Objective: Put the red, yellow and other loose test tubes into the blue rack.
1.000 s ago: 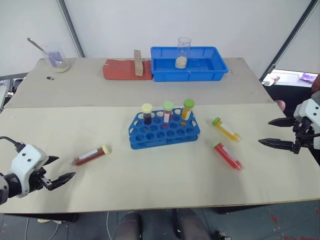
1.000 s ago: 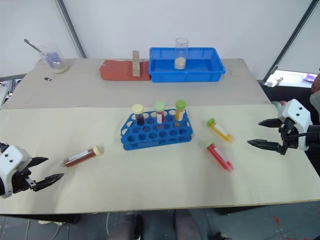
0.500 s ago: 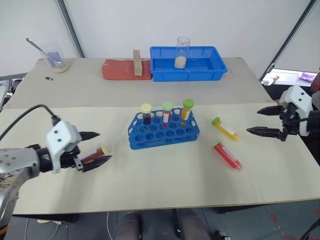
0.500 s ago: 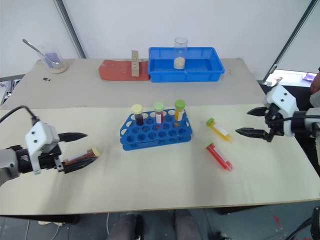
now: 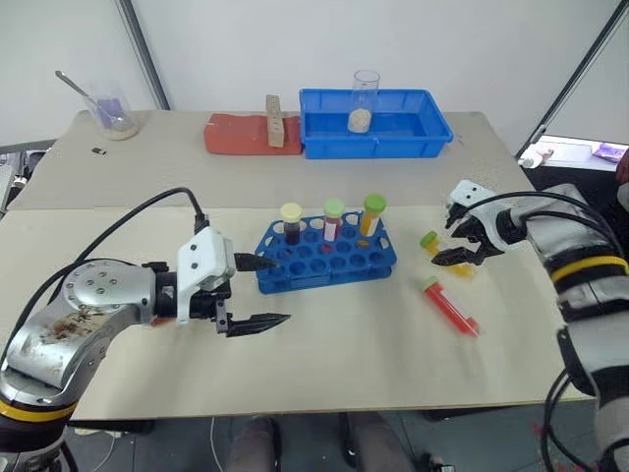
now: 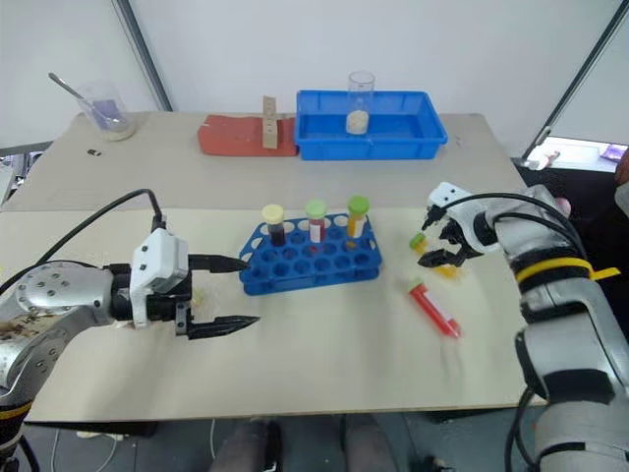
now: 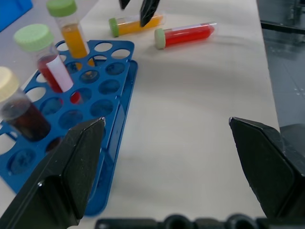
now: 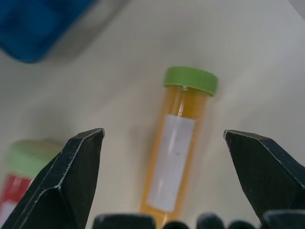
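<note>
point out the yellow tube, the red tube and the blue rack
yellow tube [image 8: 175, 157], right wrist view, on its white label
red tube [image 5: 452, 307], left eye view, on the middle of its body
blue rack [image 5: 329, 268], left eye view, on its front rows of empty holes

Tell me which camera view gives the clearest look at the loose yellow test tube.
The right wrist view: the yellow test tube lies close up between the open right pincer's fingers, label and green cap readable. The eye views show it small, partly behind that pincer; the left wrist view shows it distant.
</note>
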